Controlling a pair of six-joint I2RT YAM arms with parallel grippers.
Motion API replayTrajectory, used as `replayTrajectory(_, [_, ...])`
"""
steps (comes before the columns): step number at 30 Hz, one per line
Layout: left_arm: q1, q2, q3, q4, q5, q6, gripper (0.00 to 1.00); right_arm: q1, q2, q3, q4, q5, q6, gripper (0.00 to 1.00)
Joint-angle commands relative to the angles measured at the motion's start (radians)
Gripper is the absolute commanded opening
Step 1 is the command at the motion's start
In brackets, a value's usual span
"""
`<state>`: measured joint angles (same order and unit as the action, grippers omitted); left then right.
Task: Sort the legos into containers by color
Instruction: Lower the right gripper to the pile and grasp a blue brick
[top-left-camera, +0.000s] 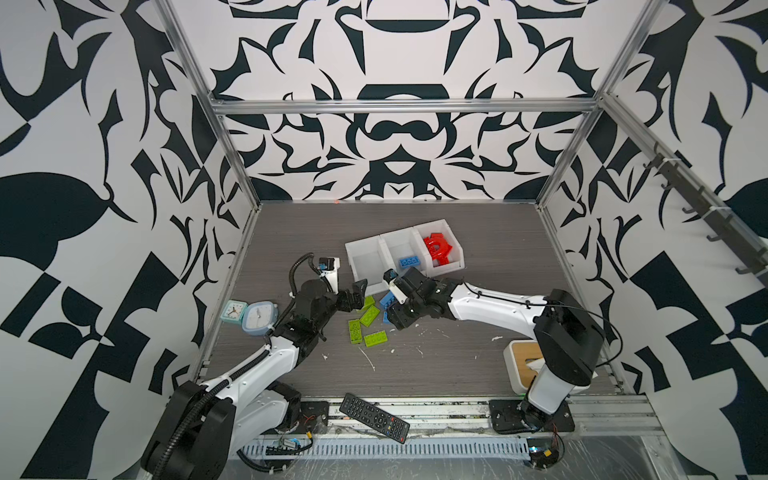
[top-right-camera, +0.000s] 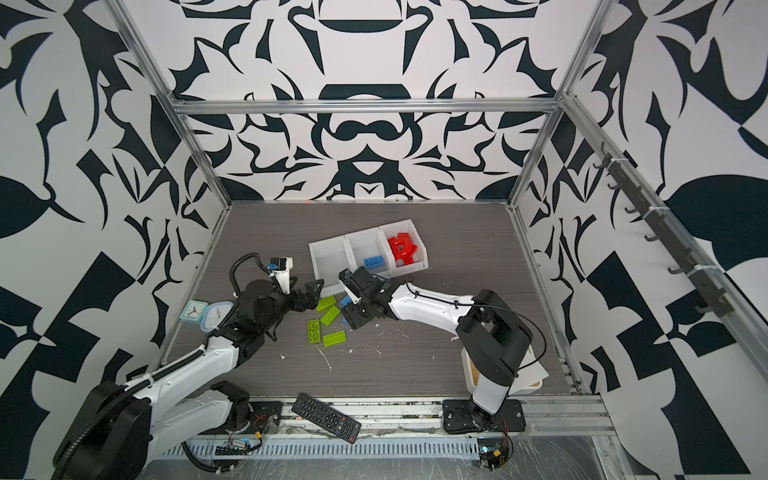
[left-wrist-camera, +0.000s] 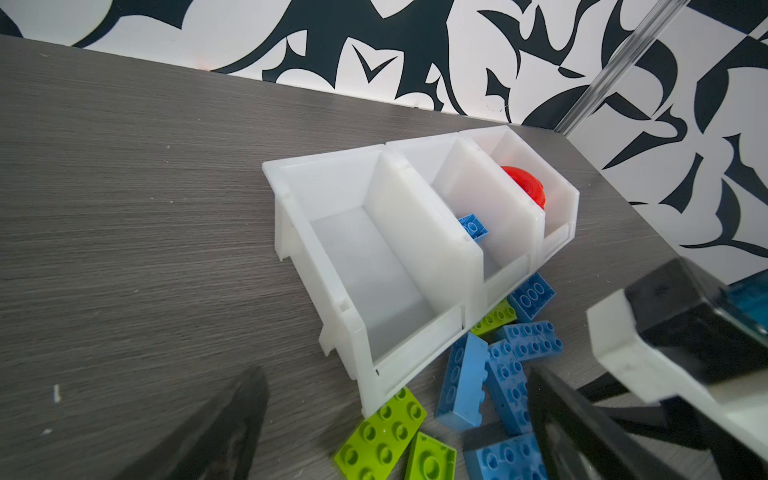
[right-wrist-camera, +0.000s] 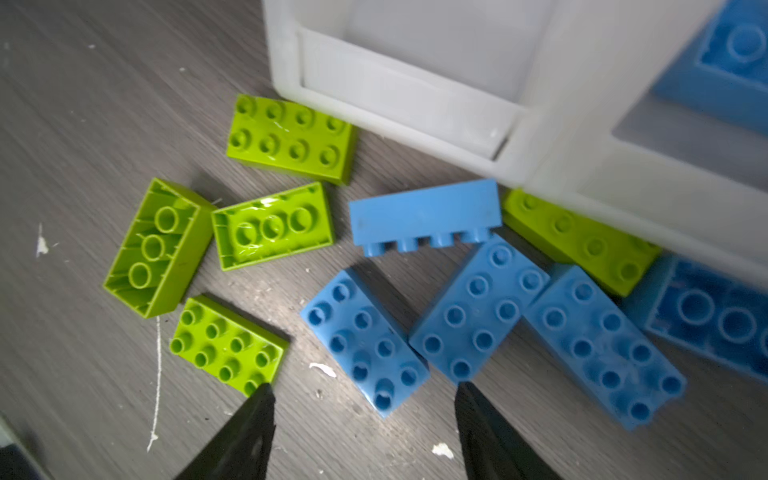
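Black-and-white patterned walls (top-left-camera: 395, 158) and an aluminium frame (top-left-camera: 399, 106) close in a grey wood-grain counter (top-left-camera: 457, 365). Two white-and-black arms reach in from the front rail, the left arm (top-left-camera: 257, 365) and the right arm (top-left-camera: 490, 305), and they nearly meet just in front of the bins.

The left hand (left-wrist-camera: 395, 374) is spread wide and grips nothing. It hangs by the front corner of the end bin, close to the green bricks (left-wrist-camera: 382, 432). The right hand (right-wrist-camera: 365, 395) has its jaws apart, with the tips either side of the near end of a studs-up blue brick (right-wrist-camera: 365, 340). In the right wrist view neither tip touches it.

A white box with a wooden lid (top-left-camera: 519, 353) sits front right, partly hidden by the right arm. Three joined white bins (top-left-camera: 370, 266) stand in a slanted row mid-counter. The middle one holds a lone blue brick (top-left-camera: 411, 262), and the one farthest right holds red arch pieces (top-left-camera: 436, 249).

A black remote control (top-left-camera: 374, 417) lies across the front rail. At the left edge a pale clock (top-left-camera: 259, 318) touches a smaller teal clock (top-left-camera: 232, 311).

Loose legos lie against and just before the bins' sloped fronts. Two of the green bricks are upside down and one is tucked under a bin front. The blue bricks (right-wrist-camera: 478, 311) lie beside them, one on its side. White scraps (top-left-camera: 368, 359) dot the counter.
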<state>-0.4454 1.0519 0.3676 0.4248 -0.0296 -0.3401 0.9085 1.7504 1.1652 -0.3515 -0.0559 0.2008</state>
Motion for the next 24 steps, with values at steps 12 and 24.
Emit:
replayTrajectory(12, [-0.003, -0.063, -0.018, -0.004, -0.079, -0.021, 1.00, 0.021, 0.174, 0.185, -0.087, -0.027, -0.194, 0.63])
replayTrajectory(24, [-0.002, -0.054, -0.015, -0.001, -0.076, -0.022, 1.00, 0.020, 0.201, 0.160, -0.126, 0.024, -0.220, 0.57])
